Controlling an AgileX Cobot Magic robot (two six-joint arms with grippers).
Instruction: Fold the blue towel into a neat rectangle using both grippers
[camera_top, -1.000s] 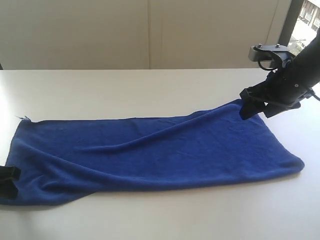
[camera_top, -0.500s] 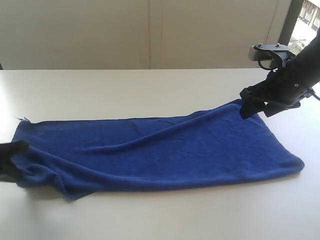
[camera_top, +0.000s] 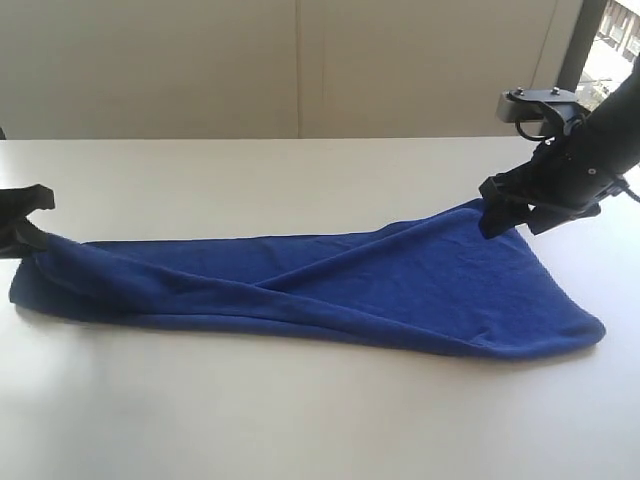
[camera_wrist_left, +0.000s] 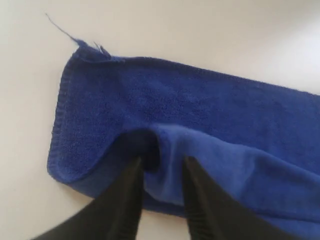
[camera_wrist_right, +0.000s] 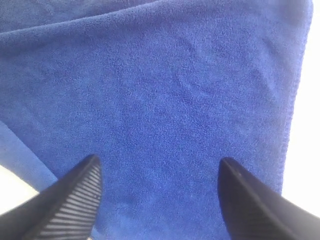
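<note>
I'm reading no text, labels, brands or numbers in any view. The blue towel (camera_top: 400, 290) is showing only plain terry. My left pincer (camera_wrist_left: 162, 165) and right pincer (camera_wrist_right: 160, 162) are showing bare black fingers, unmarked.

A bare white table (camera_top: 300, 420) fills the near side of the room. Beyond it, cream wall panels (camera_top: 150, 60) meet at a seam (camera_top: 297, 60) at twelve o'clock. Daylight comes through a dark-framed window (camera_top: 612, 40) at two o'clock.
</note>
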